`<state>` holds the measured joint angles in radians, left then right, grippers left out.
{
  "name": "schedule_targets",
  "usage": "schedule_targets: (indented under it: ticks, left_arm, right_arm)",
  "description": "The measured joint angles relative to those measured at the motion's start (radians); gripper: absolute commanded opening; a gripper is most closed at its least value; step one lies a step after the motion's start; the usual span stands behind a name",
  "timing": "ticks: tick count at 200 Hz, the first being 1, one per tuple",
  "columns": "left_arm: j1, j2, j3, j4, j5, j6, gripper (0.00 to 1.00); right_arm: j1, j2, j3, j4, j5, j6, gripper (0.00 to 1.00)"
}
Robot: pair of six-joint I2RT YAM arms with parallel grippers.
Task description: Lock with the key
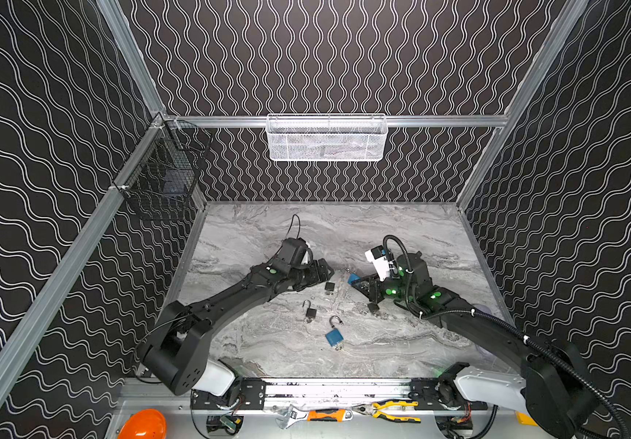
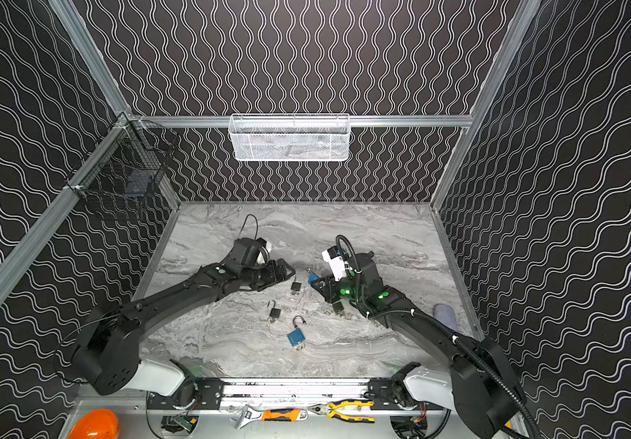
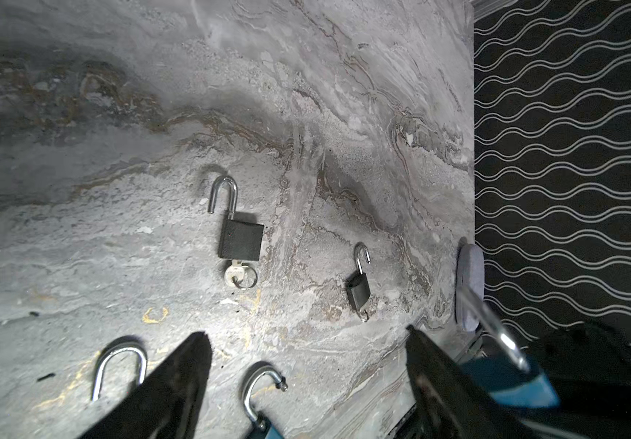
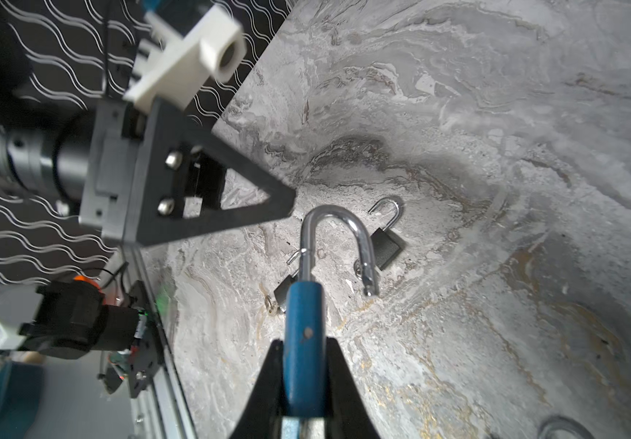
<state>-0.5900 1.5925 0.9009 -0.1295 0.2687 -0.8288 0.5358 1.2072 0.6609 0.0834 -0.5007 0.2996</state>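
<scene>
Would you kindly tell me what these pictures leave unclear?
1. Blue padlock in right hand: keyhole end cut off by right wrist view's edge.
2. Black padlock: half hidden under right arm in both top views.
3. White basket: contents blurred behind mesh, both top views.

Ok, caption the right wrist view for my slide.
Right gripper clamps a blue padlock, its silver shackle swung open.

I see two arms built of matt black links, each with a white shell at its base joint. Round green lights mark the left arm (image 1: pixel 230 300) and the right arm (image 1: pixel 469 323). A ribbed black conduit (image 1: pixel 401 247) with white ties follows the right arm. A thin black wire (image 1: pixel 299 226) loops off the left wrist. The left gripper (image 3: pixel 306 334) has black triangular fingers (image 4: pixel 211 226) with two silver screws, under a white printed mount (image 4: pixel 188 64).
</scene>
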Motion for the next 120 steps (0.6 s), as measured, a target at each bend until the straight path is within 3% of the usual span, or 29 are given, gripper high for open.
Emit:
schedule_targets:
  ticks: [49, 120]
  left_arm:
    - [0.002, -0.051, -0.080, 0.207, 0.055, 0.119, 0.88]
    - [-0.025, 0.061, -0.069, 0.433, 0.207, 0.179, 0.87]
  right_arm:
    - [-0.072, 0.033, 0.003, 0.002, -0.179, 0.053, 0.00]
    - [-0.084, 0.078, 0.008, 0.050, -0.315, 0.111, 0.00]
